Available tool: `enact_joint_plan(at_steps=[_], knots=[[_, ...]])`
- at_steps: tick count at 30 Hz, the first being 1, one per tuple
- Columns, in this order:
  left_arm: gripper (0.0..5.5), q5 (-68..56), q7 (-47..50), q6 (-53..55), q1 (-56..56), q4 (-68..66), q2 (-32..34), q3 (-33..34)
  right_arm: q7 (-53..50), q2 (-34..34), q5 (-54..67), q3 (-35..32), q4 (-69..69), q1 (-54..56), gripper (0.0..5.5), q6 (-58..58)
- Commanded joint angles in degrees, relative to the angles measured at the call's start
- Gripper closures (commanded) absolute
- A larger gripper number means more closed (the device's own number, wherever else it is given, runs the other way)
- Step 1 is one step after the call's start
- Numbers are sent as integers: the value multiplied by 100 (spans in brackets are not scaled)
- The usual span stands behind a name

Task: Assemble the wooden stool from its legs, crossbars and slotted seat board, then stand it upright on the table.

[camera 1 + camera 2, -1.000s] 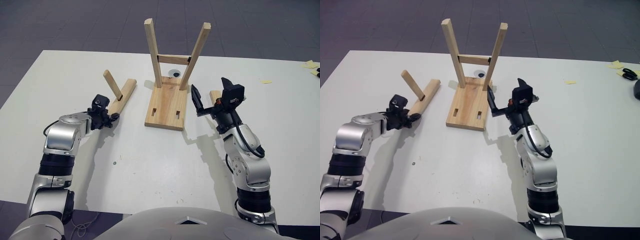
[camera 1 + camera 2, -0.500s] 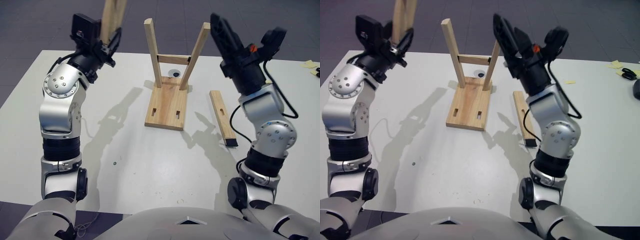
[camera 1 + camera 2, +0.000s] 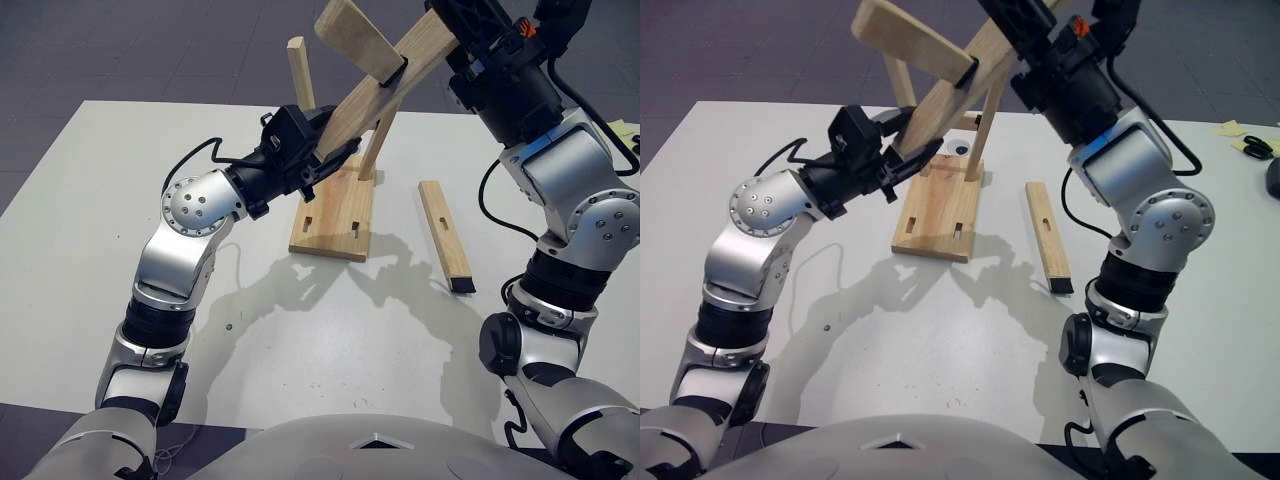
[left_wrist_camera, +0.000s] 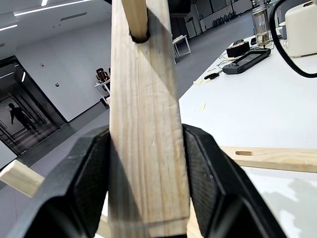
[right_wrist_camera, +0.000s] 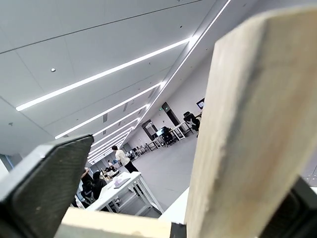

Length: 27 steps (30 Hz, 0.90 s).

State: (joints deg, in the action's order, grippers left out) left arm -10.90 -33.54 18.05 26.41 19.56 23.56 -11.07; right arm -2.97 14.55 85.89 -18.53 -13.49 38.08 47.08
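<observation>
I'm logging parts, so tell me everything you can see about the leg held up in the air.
The leg is a pale, square-cut wooden bar with a short crossbar plugged into a hole in it. It hangs tilted above the seat board, the left tool shut on its lower end, its upper end at the right tool.

Seat board [image 3: 335, 215] on table [image 3: 100, 200], leg frame [image 3: 297, 72] upright at far end, loose leg [image 3: 445, 243] right, raised leg [image 3: 375, 92] above

Pale grained wood held leg [image 3: 375, 85], black left pincer [image 3: 322, 150], light wood seat [image 3: 335, 215] with dark slots, loose leg [image 3: 443, 240] pale with black tip, white bench [image 3: 120, 200], dark grey tiled floor [image 3: 150, 50], perhaps yellow notes [image 3: 620, 128]
</observation>
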Motion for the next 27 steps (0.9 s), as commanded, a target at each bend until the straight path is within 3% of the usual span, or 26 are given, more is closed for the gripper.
enact_joint_plan(at_steps=[1,18,27], knots=[[342,166,-47,-40,-63,84,55,-86,-398,-69,405,33,-222,-141,159,-102],[343,343,-35,107,-327,367,0,-232,-543,99,-273,350,-848,-877,436,-638],[343,389,102,143,-405,399,-134,-270,-682,-110,-251,442,-756,-919,446,-849]])
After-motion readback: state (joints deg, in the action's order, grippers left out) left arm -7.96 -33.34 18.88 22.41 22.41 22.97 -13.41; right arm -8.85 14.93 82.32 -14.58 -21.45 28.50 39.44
